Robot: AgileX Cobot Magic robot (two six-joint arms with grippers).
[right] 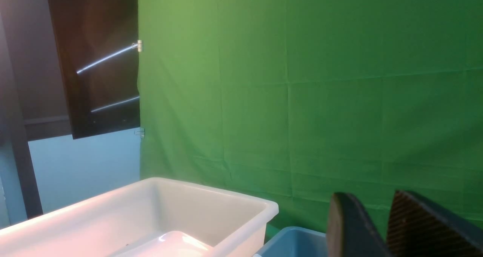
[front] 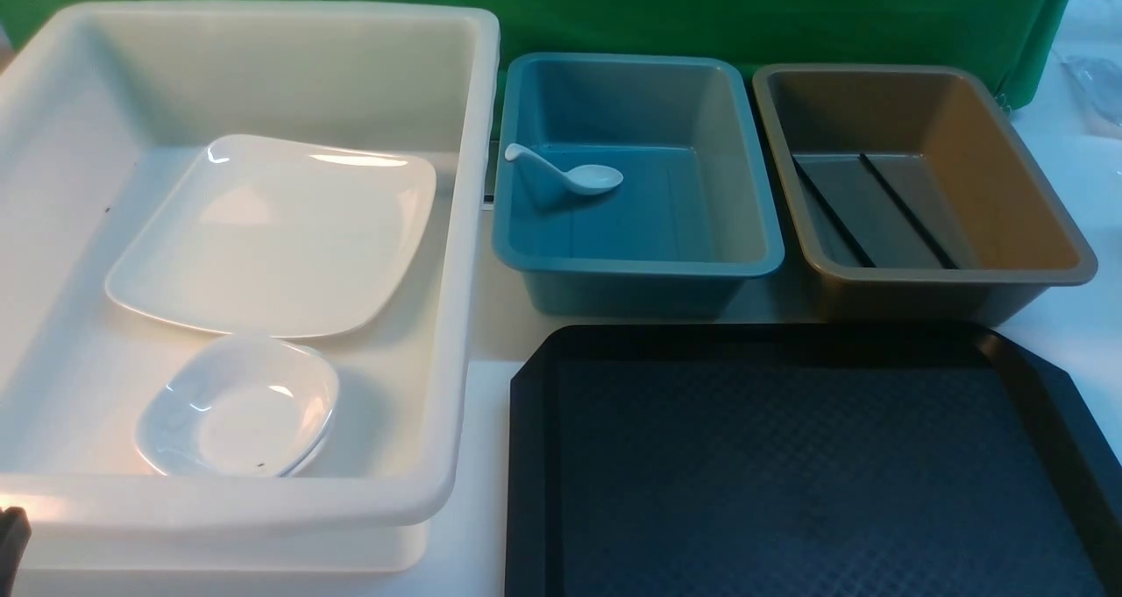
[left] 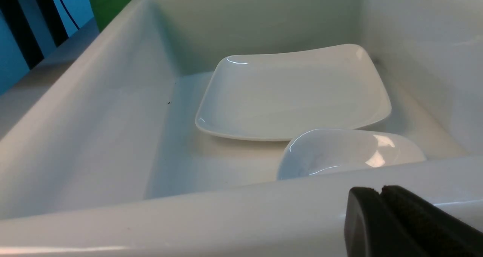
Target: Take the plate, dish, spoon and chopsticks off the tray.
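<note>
The black tray (front: 789,457) lies at the front right with nothing on it. In the white tub (front: 473,229), the large white plate (front: 272,238) lies flat and the small dish (front: 241,408) rests in front of it. The white spoon (front: 578,176) sits in the blue tub (front: 640,268). The two black chopsticks (front: 828,211) lie in the brown tub (front: 947,274). My left gripper (left: 381,191) is shut and empty just outside the white tub's near rim (left: 188,219), with the plate (left: 294,94) and dish (left: 351,151) beyond it. My right gripper (right: 371,196) is open, empty and raised, facing the green backdrop.
The three tubs stand in a row behind the tray, the white one reaching to the front left. A green cloth (front: 701,10) hangs behind them. The right wrist view shows the white tub (right: 241,211) and a corner of the blue tub (right: 294,242) below.
</note>
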